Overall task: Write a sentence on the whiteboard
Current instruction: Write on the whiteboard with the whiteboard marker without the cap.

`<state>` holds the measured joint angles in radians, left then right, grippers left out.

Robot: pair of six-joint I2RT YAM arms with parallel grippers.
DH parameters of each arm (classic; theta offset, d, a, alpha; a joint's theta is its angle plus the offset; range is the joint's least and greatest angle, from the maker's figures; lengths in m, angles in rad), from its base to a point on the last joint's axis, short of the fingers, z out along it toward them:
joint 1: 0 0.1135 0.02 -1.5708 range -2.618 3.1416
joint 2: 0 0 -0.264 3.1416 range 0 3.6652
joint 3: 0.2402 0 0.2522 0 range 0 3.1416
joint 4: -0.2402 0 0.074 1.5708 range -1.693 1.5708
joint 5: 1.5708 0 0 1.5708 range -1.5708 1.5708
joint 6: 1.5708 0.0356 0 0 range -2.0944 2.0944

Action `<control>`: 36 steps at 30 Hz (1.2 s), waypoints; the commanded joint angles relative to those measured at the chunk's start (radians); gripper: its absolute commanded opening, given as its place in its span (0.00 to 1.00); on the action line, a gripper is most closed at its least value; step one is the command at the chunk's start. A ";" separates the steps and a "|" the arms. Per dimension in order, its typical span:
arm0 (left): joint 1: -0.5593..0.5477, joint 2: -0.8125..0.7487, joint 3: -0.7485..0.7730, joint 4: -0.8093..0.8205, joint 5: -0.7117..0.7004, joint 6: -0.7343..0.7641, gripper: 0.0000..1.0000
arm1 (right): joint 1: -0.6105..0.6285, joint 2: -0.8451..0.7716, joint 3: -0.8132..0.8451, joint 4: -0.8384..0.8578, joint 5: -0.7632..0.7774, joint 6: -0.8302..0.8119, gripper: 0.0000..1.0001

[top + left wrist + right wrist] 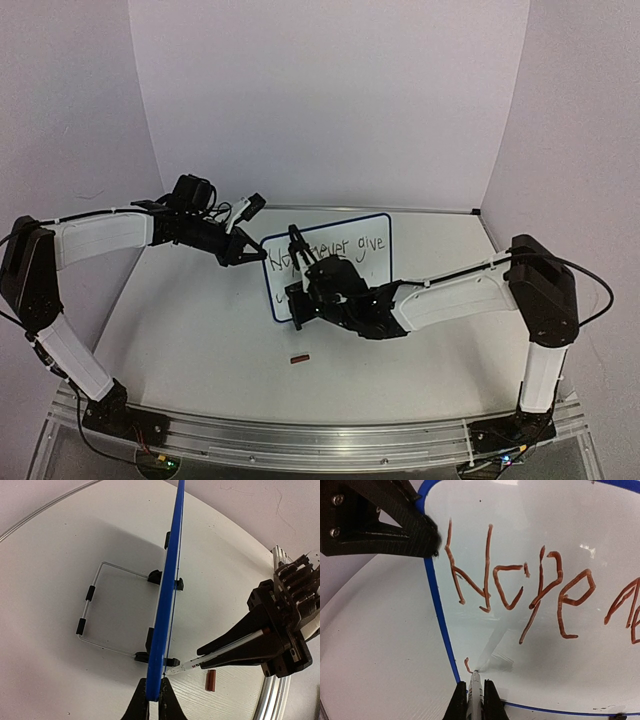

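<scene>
- Two tools work the whiteboard (530, 525), which stands upright on the bench (200, 330), propped by a wire stand (92, 592) behind it.
- The left tool (154, 692) is closed on the board's blue frame, pinching one side edge. The board runs straight ahead of those fingers, edge-on to them.
- The right tool (475, 692) is closed round a marker (220, 654). It juts straight ahead of the fingers, with its tip touching the writing face.
- The sentence (487, 565) lies above that tip: "Nope" is just above it and more letters run off to its right.
- One short stroke sits just up-left of the tip, which I judge to be the start of a second line.
- The coming stroke turns on this: bare board lies to the tip's right, along the board's long axis. The bottom frame is close below the tip.
- The right arm is the nearer one to the writing face. It reaches in low with its forearm stretched across the bench.
- The left arm comes in from the board's other side, forearm level.
- A small red cap (210, 680) lies on the bench below the right tool, apart from the board.
</scene>
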<state>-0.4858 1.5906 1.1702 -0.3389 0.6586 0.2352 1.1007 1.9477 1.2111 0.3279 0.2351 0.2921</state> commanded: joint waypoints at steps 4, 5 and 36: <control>-0.007 0.009 0.006 -0.046 -0.061 0.043 0.00 | -0.008 -0.084 0.003 0.050 0.067 -0.022 0.00; -0.007 0.008 0.007 -0.047 -0.061 0.043 0.00 | -0.008 -0.088 0.001 0.052 0.067 -0.022 0.00; -0.007 0.013 0.006 -0.048 -0.065 0.044 0.00 | -0.007 -0.065 -0.027 0.024 0.077 0.011 0.00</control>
<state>-0.4866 1.5906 1.1702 -0.3393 0.6594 0.2352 1.0954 1.8923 1.1946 0.3470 0.2787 0.3004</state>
